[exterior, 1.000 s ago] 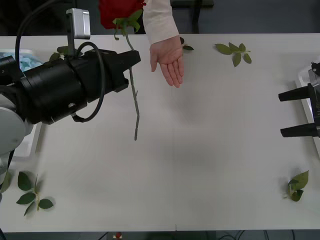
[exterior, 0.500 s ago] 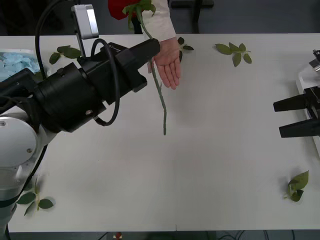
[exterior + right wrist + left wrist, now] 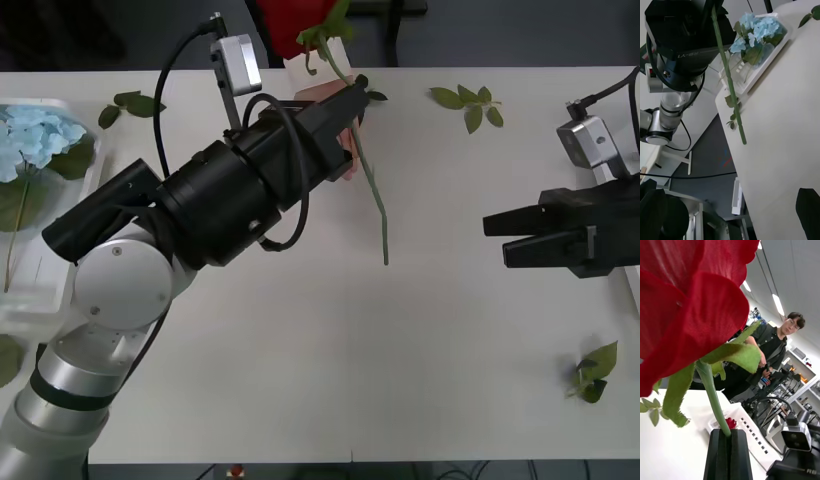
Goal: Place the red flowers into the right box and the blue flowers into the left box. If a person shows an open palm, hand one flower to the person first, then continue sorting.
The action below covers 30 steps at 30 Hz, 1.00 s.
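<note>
My left gripper (image 3: 350, 100) is shut on the green stem (image 3: 372, 190) of a red flower, whose head (image 3: 295, 20) rises past the table's far edge. In the left wrist view the stem (image 3: 711, 397) is pinched between the black fingers (image 3: 729, 453) under the big red head (image 3: 688, 296). A person's hand (image 3: 312, 92) shows just behind the gripper, mostly covered by it. Blue flowers (image 3: 30, 135) lie in the left box (image 3: 40, 290). My right gripper (image 3: 490, 235) hovers open over the table's right side. The right box (image 3: 752, 435) holds a red flower (image 3: 731, 423).
Loose green leaf sprigs lie at the far right (image 3: 465, 100), the near right (image 3: 595, 372) and the far left (image 3: 135, 100). The left arm's black forearm (image 3: 220, 200) crosses the table's left half. The stem tip (image 3: 743, 141) hangs above the bare tabletop.
The left arm has swung right with the red flower, now covering the person's open palm. The right gripper has moved left, farther over the table.
</note>
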Available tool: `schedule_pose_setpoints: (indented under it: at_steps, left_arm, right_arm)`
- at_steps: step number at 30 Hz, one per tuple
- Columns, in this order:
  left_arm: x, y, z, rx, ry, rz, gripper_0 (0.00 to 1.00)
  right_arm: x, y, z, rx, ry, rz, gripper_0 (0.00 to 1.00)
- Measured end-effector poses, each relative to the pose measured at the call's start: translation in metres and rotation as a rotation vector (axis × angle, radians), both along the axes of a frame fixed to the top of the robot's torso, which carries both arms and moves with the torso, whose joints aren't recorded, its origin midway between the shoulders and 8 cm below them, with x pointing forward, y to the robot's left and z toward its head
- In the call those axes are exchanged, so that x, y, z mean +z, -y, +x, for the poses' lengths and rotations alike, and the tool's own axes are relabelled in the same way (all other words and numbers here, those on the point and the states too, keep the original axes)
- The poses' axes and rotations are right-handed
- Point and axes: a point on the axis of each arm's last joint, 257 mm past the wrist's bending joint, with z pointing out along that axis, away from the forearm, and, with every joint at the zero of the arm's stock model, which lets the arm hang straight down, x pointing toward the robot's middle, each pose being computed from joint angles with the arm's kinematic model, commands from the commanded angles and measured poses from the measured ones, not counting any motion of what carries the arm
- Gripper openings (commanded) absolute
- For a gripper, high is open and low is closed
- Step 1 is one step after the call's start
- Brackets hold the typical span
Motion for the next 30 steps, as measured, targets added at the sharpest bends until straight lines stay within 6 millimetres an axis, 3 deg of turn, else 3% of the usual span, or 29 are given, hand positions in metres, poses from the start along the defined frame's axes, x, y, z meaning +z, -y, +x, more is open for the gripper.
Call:
schedule_pose_setpoints:
  at_steps: [12, 18, 30]
  left_arm:
    - [0.005, 0.009, 0.003, -0.031, -0.038, -0.062, 0.00]
    - [0.005, 0.009, 0.003, -0.032, -0.042, -0.064, 0.00]
    - [0.004, 0.009, 0.003, -0.032, -0.043, -0.064, 0.00]
  right_arm:
    - [0.005, -0.048, 0.022, -0.029, 0.035, 0.072, 1.00]
    - [-0.004, -0.071, 0.020, -0.003, 0.013, 0.071, 1.00]
    - [0.001, -0.103, 0.024, 0.024, 0.028, 0.080, 1.00]
